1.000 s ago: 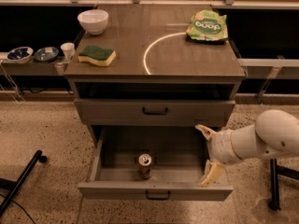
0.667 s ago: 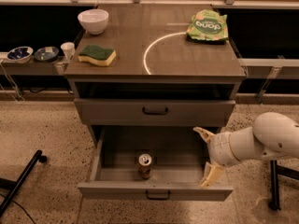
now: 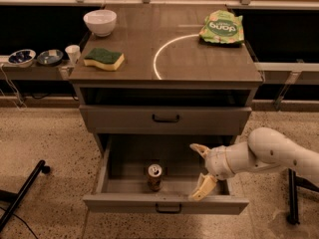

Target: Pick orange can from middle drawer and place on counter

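Note:
The orange can [image 3: 154, 177] stands upright in the open middle drawer [image 3: 164, 201], near its front wall and left of centre. Its silver top faces up. My gripper [image 3: 202, 172] is open and empty. It hangs over the right part of the drawer, to the right of the can and apart from it. One finger [image 3: 199, 150] points toward the back, the other [image 3: 203, 188] lies near the drawer's front edge. The counter [image 3: 199, 63] with its white arc line is above.
On the counter lie a white bowl [image 3: 99, 22], a green-yellow sponge [image 3: 103, 59] and a green snack bag [image 3: 223, 28]. The closed drawer above [image 3: 166, 118] overhangs the open one. A side shelf at left holds small bowls [image 3: 21, 57] and a cup [image 3: 73, 53].
My gripper and arm have moved to the left, closer to the can. The can and the drawer have not moved.

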Controlling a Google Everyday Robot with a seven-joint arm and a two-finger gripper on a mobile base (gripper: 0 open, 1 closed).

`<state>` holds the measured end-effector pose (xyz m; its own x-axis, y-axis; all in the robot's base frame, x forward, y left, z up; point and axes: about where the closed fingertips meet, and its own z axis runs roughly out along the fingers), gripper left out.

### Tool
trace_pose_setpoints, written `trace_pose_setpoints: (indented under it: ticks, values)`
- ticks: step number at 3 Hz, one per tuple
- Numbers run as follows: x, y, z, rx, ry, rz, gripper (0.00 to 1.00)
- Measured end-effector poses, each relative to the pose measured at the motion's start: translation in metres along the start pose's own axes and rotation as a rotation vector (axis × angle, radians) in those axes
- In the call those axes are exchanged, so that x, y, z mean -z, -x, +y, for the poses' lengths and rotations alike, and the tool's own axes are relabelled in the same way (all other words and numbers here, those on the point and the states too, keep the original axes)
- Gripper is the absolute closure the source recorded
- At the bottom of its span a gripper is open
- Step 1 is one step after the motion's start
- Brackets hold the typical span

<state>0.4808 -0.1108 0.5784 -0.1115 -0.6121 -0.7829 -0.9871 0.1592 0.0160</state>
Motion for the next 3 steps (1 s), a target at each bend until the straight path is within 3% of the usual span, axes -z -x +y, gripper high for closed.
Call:
trace_pose_setpoints:
  ticks: [1, 2, 3]
  values:
    - [-0.046, -0.013, 0.000, -0.082, 0.010, -0.116, 0.00]
    - [-0.070, -0.013, -0.003, -0.071, -0.053, -0.196, 0.00]
    - [-0.088, -0.001, -0.021, 0.002, -0.171, -0.217, 0.00]
